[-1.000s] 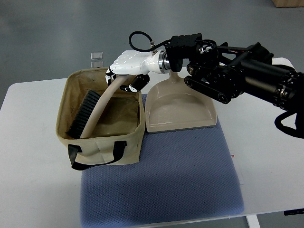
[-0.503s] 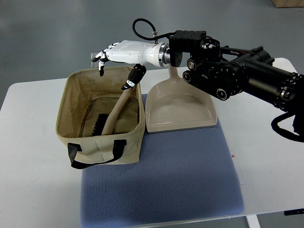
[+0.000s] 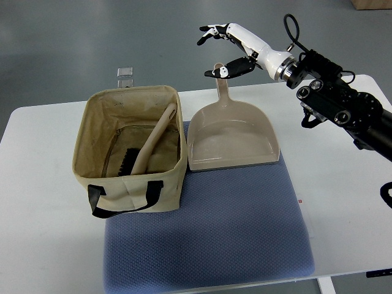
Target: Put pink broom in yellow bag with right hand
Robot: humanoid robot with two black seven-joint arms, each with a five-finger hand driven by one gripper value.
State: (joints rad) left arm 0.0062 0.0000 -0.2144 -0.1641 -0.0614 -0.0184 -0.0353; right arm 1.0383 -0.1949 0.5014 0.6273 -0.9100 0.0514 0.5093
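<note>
Pink broom (image 3: 149, 149), a pale pinkish-beige hand brush with a curved plastic handle and dark bristles, is lying inside the yellowish canvas bag (image 3: 130, 187), well below and to the left of the right hand (image 3: 231, 46). Its bristle head is sitting on the bag's floor, while the handle is slanting up and leaning against the bag's right wall, with its rounded tip staying just inside the rim.

That white, black-tipped robotic hand is hovering in the air above the far edge of the white table (image 3: 343, 202), its fingers spread wide and gripping nothing. Its black arm is entering from the right edge.

Directly below the hand, a beige plastic dustpan (image 3: 231, 136) is resting flat, its upright handle pointing towards the thumb and appearing to overlap with it. The dustpan is sitting just beside the bag's right wall, partly on a blue-grey textured mat (image 3: 208, 236) that is spreading beneath both items. The bag's black strap handle is drooping over its near side. A small clear object (image 3: 125, 72) is sitting beyond the bag, far to the hand's left.
</note>
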